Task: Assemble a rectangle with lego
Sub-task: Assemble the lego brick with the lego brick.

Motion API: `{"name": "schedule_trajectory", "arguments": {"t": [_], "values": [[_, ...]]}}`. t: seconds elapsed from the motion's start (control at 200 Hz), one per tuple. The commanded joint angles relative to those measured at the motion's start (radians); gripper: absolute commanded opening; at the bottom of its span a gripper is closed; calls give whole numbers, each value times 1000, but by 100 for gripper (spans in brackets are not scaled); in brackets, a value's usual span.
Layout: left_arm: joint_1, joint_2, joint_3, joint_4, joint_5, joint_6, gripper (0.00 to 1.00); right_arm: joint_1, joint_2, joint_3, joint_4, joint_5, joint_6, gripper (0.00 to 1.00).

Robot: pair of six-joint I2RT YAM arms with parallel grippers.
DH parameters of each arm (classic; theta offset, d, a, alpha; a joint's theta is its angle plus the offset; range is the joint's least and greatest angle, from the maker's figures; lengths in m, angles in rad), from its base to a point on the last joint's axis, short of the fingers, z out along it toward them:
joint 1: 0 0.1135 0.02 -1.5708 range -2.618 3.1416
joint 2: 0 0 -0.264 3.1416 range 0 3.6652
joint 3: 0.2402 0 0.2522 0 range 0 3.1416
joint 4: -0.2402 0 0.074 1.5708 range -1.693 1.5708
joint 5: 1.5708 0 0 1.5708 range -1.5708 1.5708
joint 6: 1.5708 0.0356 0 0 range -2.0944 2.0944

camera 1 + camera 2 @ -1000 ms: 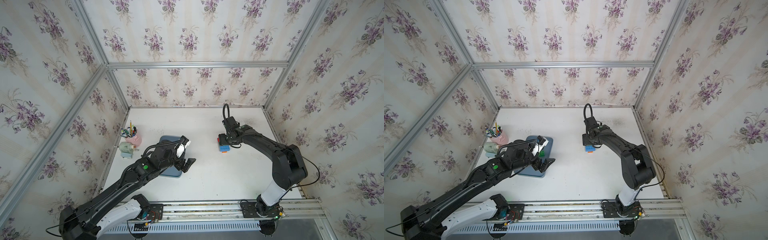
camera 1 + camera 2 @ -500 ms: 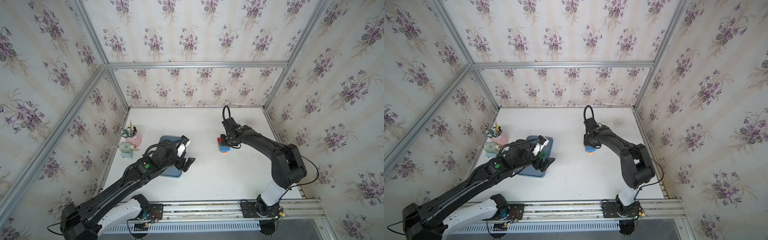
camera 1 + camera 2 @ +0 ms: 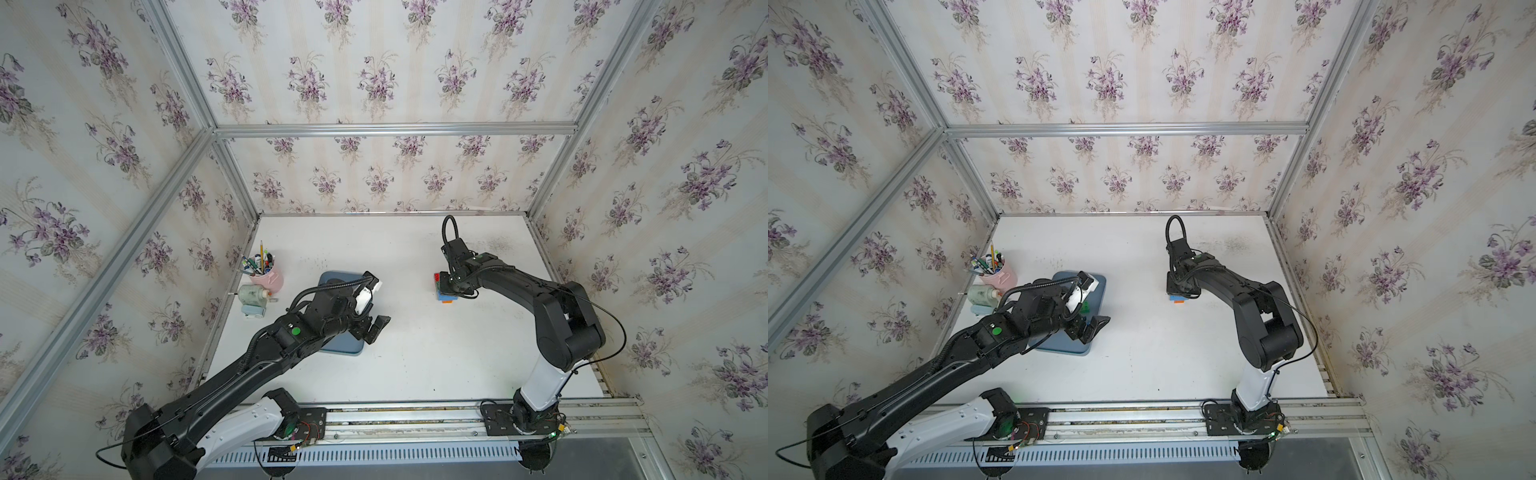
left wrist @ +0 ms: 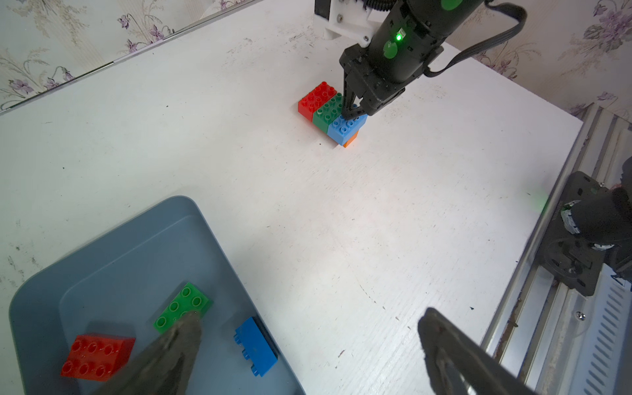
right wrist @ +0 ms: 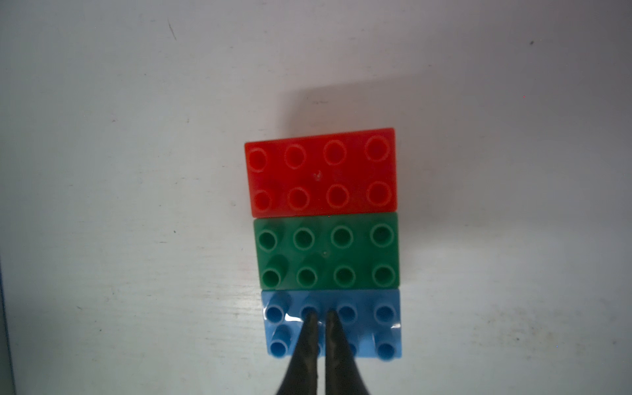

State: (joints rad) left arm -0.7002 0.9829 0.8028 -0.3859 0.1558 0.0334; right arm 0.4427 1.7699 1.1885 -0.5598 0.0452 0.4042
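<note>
At 3 o'clock of tray (image 3: pixel 332 277), blue brick (image 5: pixel 372 325) is touched by clenched right claw (image 5: pixel 320 316); left claw (image 4: pixel 311 316) is kept released.

I count one tray (image 4: pixel 130 260) and seven lego bricks (image 4: pixel 328 111): three inside the tray, four joined well apart from it.

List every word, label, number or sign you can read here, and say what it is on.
None can be read.
Studs of the red brick, green brick and blue brick: blurred, no lettering shows.
On the bottle: any label is too small to read.
The green dot: plain, no writing.
</note>
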Motion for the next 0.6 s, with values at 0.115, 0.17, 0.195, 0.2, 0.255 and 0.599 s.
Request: {"name": "schedule_trajectory", "arguments": {"t": [0.115, 0.17, 0.195, 0.2, 0.255, 0.599], "values": [[-1, -3, 10, 13, -13, 2, 100, -1, 0, -8, -16, 14, 1, 10], [-1, -2, 8, 13, -16, 1, 100, -1, -15, -6, -14, 14, 1, 13], [0, -4, 8, 13, -19, 0, 100, -1, -23, -3, -12, 14, -1, 15], [0, -4, 8, 13, -20, -2, 100, -1, -24, -2, -12, 14, -1, 15], [0, -7, 8, 13, -36, -13, 100, -2, -52, 1, -3, 9, -2, 18], [32, -35, 45, -60, -327, -266, 100, 3, -265, -17, 77, -46, -4, 57]]}}
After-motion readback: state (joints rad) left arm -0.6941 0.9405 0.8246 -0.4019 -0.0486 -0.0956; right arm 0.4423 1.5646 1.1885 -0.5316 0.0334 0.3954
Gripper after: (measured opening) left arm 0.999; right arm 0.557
